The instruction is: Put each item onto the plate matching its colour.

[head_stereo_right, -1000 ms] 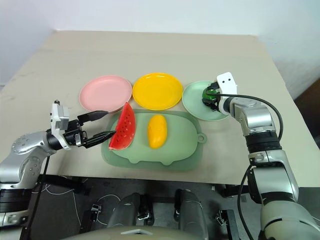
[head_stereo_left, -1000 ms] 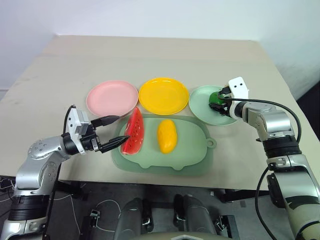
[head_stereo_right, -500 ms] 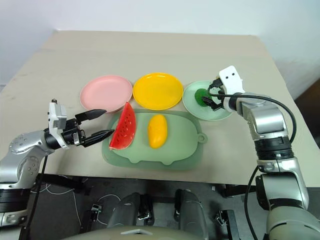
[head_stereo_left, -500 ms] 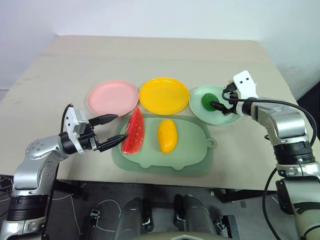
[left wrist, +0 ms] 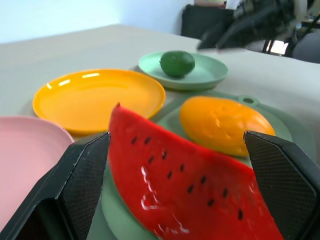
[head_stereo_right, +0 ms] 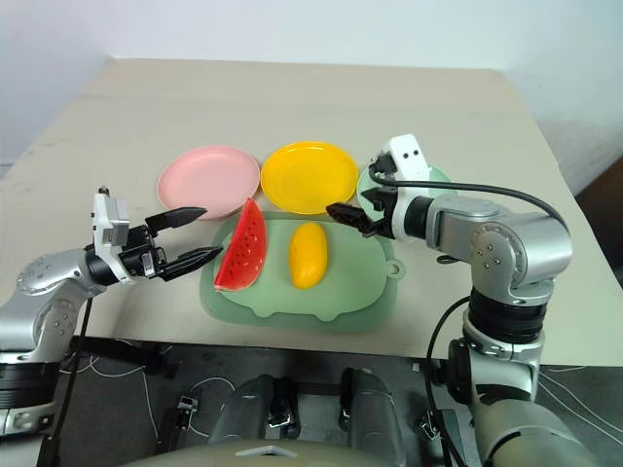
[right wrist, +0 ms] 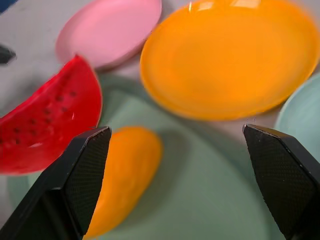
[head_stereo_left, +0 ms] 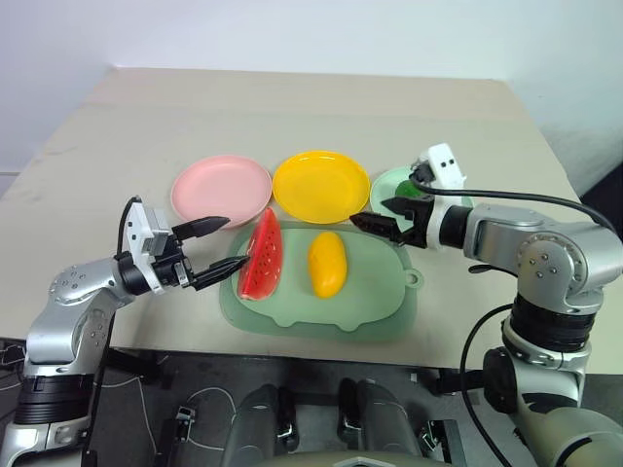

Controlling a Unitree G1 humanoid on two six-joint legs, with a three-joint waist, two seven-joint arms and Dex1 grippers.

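Since a second ago, my right gripper (head_stereo_left: pixel 378 216) has let go of the small dark-green fruit (left wrist: pixel 177 63), left it on the mint green plate (left wrist: pixel 210 76), and swung in over the green mat (head_stereo_left: pixel 365 302).
Both my grippers are spread and empty; my left gripper (head_stereo_left: pixel 222 247) hovers just beside the watermelon wedge (head_stereo_left: pixel 259 257), which lies on the mat with the yellow mango (head_stereo_left: pixel 326 264); the pale pink plate (head_stereo_left: pixel 220 190) and the bright yellow plate (head_stereo_left: pixel 320 185) lie bare.

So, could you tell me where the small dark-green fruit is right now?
In the left wrist view, the dark-green fruit sits on the mint green plate, beyond the mango.
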